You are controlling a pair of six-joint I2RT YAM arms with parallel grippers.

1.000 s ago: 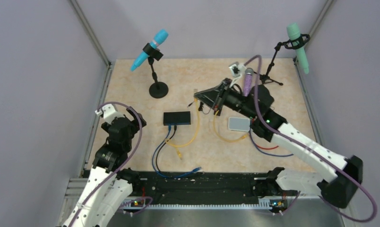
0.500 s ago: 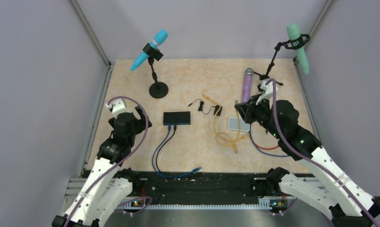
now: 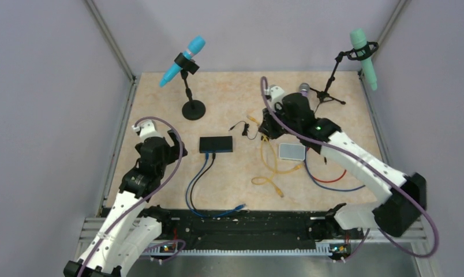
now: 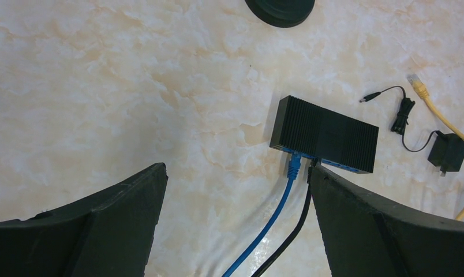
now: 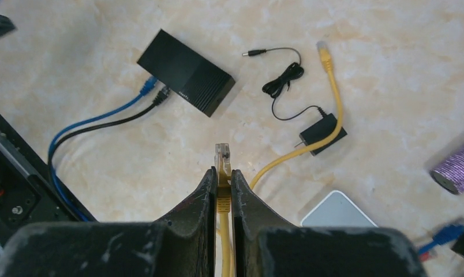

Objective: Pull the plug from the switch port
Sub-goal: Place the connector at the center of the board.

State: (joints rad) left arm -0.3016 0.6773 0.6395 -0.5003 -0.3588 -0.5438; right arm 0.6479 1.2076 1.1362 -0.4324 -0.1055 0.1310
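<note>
Switch [image 3: 216, 143] lies centrally on the worktop [image 3: 160, 104], blue cable [image 4: 292, 167] and black cable [image 4: 303, 208] seated at its 6 o'clock edge. My right fingers [image 5: 204, 199] clamp a yellow plug [image 5: 222, 157], free of any port, at the switch's 3 o'clock; left fingers [image 4: 103, 225] are apart. I judge the pull done; only release remains.

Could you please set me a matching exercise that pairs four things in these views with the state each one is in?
Things:
1. blue cable
2. yellow plug
3. left gripper
4. adapter

States:
A. open, holding nothing
B. plugged into the switch
C. clamped in the right gripper
D. lying loose, its lead end free

Pairs: 1-B, 2-C, 3-A, 4-D
</note>
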